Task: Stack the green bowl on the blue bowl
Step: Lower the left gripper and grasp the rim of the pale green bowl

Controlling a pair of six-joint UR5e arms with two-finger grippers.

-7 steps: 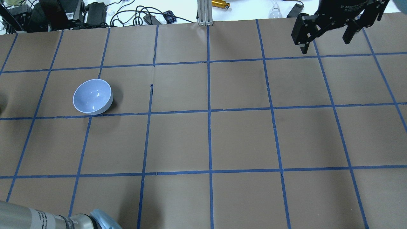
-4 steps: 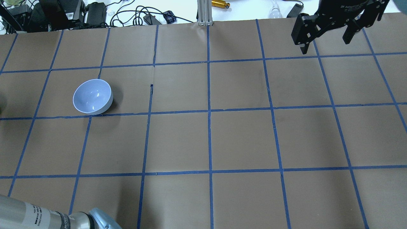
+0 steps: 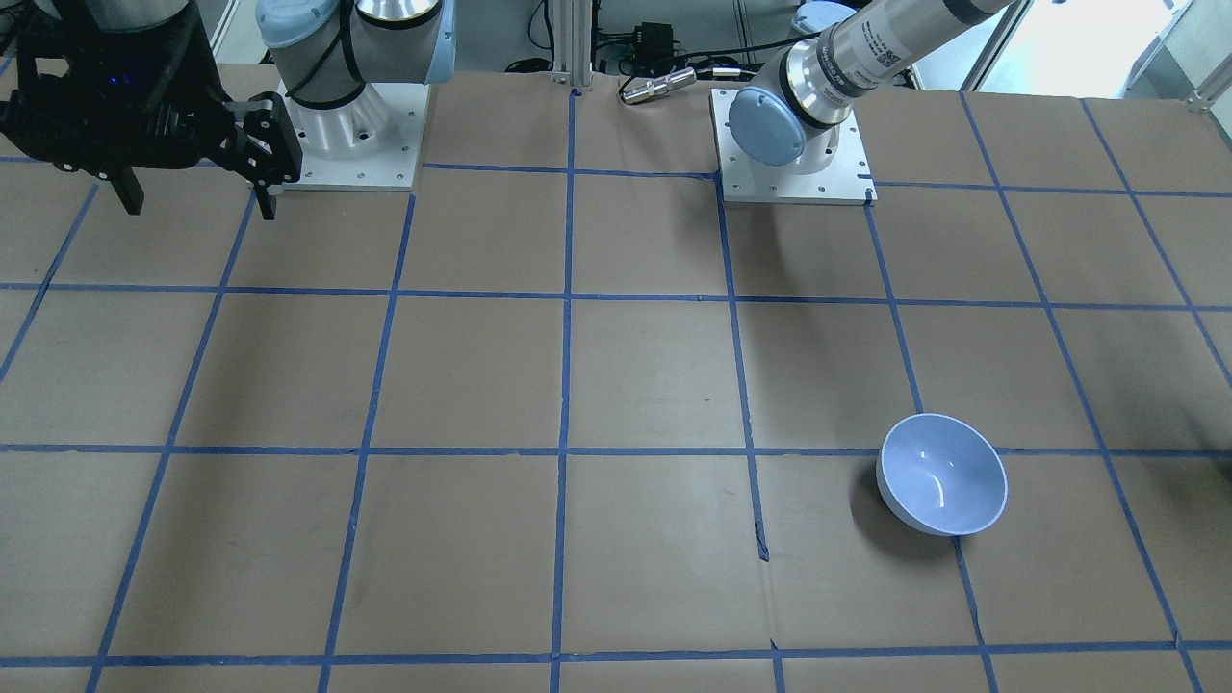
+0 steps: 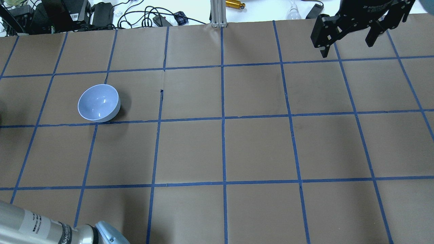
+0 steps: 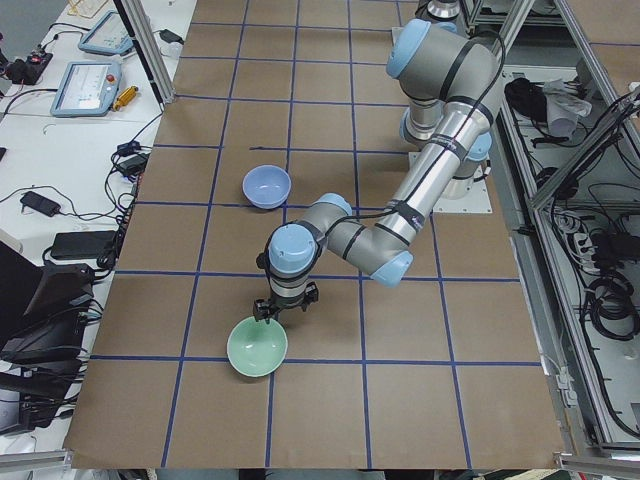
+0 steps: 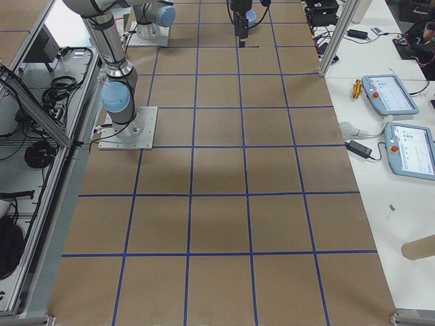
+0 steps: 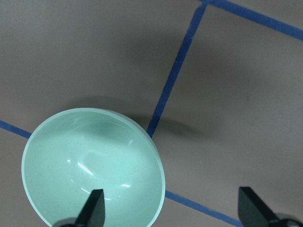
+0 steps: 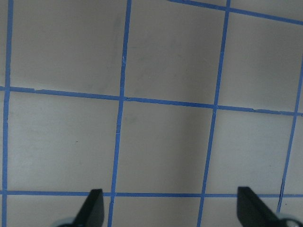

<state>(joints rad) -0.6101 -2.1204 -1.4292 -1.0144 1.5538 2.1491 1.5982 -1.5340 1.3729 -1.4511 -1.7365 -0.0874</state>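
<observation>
The green bowl (image 7: 92, 165) sits upright on the brown table near the robot's left end, and also shows in the exterior left view (image 5: 257, 347). My left gripper (image 7: 173, 210) is open just above it. One finger is over the bowl's inside and the other is outside the rim; in the exterior left view the left gripper (image 5: 285, 308) hangs at the bowl's edge. The blue bowl (image 4: 99, 102) stands empty and upright further along the table, also in the front-facing view (image 3: 941, 474). My right gripper (image 4: 349, 42) is open and empty, high over the far right corner.
Cables, power bricks and a gold cylinder (image 4: 235, 4) lie beyond the table's far edge by an aluminium post (image 4: 218, 13). The two arm bases (image 3: 351, 135) stand on white plates at the robot's side. Teach pendants (image 6: 391, 95) lie on the side bench.
The left arm's forearm has shifted a little at the overhead view's bottom left corner. The blue bowl and the right gripper have stayed where they were.
</observation>
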